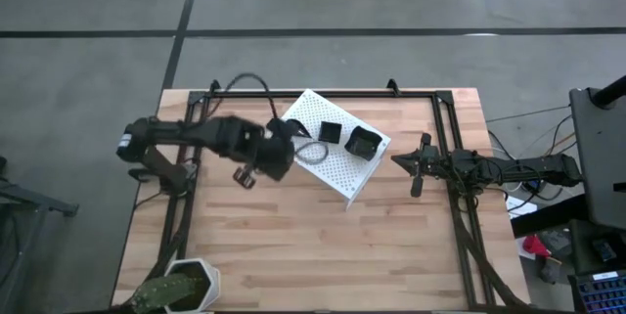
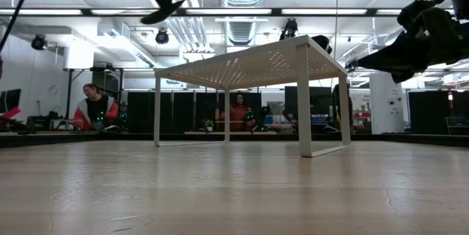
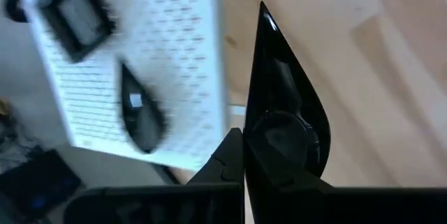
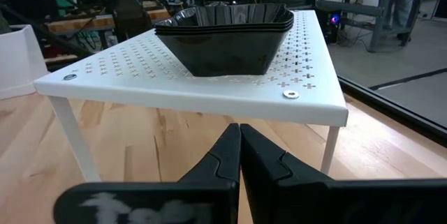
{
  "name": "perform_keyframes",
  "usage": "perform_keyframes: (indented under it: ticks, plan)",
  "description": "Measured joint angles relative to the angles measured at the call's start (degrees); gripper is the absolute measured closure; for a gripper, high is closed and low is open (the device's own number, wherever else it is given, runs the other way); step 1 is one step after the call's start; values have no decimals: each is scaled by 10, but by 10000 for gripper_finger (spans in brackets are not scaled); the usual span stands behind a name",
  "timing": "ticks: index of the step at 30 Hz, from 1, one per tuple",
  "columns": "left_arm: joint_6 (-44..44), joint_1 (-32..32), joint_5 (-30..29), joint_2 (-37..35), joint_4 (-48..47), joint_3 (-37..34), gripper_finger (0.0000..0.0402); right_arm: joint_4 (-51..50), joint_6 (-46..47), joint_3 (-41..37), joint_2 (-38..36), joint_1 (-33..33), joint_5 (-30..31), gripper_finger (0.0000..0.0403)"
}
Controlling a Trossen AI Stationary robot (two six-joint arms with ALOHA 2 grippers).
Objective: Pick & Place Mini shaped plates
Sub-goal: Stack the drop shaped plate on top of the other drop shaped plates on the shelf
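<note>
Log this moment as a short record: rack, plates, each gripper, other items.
rack: white perforated rack standing on the table
plates on rack: wavy-rimmed square dishes, small square plate, teardrop plate
left gripper: shut on a leaf-shaped plate, raised beside the rack
right gripper: shut, empty, facing the rack
other: plant pot at table corner

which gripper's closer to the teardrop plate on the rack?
Left. The left gripper, holding a black plate, is right beside the teardrop plate; the right gripper sits past the white rack's opposite edge.
</note>
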Motion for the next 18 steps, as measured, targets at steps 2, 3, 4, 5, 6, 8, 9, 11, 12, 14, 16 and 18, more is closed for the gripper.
perform_keyframes:
  ticks: [2, 3, 4, 5, 6, 8, 9, 11, 12, 14, 16, 18]
  plan:
    - [28, 28, 0, 0, 5, 16, 401, 0, 0, 0, 0, 0, 0, 394]
    - [38, 43, 0, 0, 7, 23, 401, 0, 0, 0, 0, 0, 0, 394]
    - [47, 57, -1, 0, 7, 28, 401, 0, 0, 0, 0, 0, 0, 394]
    - [56, 72, -2, 1, 6, 34, 401, 0, 0, 0, 0, 0, 0, 394]
    - [65, 85, -6, 2, 7, 38, 401, 0, 0, 0, 0, 0, 0, 394]
    - [80, 112, -6, 3, 12, 45, 401, 0, 0, 0, 0, 0, 0, 394]
    - [85, 124, -6, 5, 15, 48, 401, 0, 0, 0, 0, 0, 0, 394]
    - [96, 145, -6, 11, 16, 53, 401, 0, 0, 0, 0, 0, 0, 394]
    - [102, 152, -6, 16, 16, 56, 401, 0, 0, 0, 0, 0, 0, 394]
    - [111, 167, -6, 30, 17, 65, 401, 0, 0, 0, 0, 0, 0, 394]
    - [116, 175, -6, 48, 16, 77, 401, 0, 0, 0, 0, 0, 0, 394]
    - [122, 179, -6, 67, 10, 93, 401, 0, 0, 0, 0, 0, 0, 394]
